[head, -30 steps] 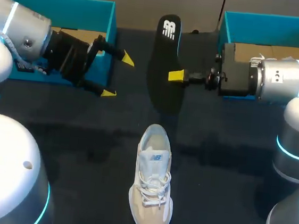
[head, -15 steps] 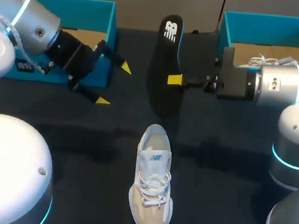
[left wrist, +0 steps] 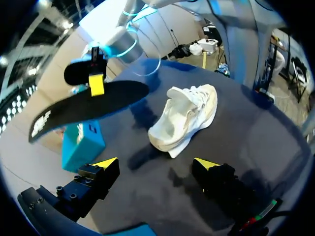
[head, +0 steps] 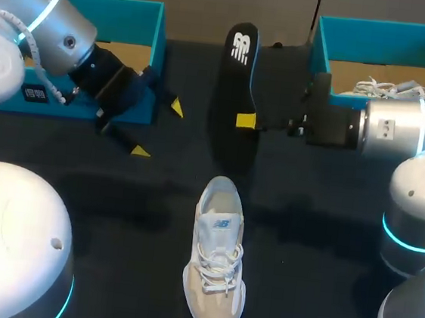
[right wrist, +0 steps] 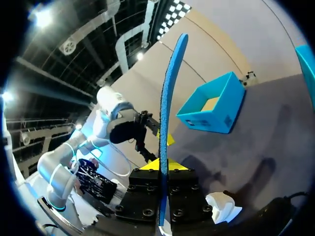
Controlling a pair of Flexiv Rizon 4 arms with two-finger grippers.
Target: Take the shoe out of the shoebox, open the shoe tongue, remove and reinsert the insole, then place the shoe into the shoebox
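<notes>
Left gripper (head: 158, 129) swung lower, jaws spread, empty | right gripper (head: 245, 121) clamps insole (head: 238, 86) aloft, likely staged for reinsertion | shoe (head: 217, 258) stands nearby, free.

Lit evenly from above in the head view, the dark surface (head: 129, 226) swallowing most shadow, only faint darker patches beneath the raised insole (head: 237, 86) and around the white shoe (head: 215, 281). Brighter and harder from the left wrist: a distinct shadow thrown off the shoe toward the left tool (left wrist: 155, 164), a pale sheen across the cloth. Dim from the right wrist, pierced by glaring ceiling lamps (right wrist: 42, 17).
</notes>
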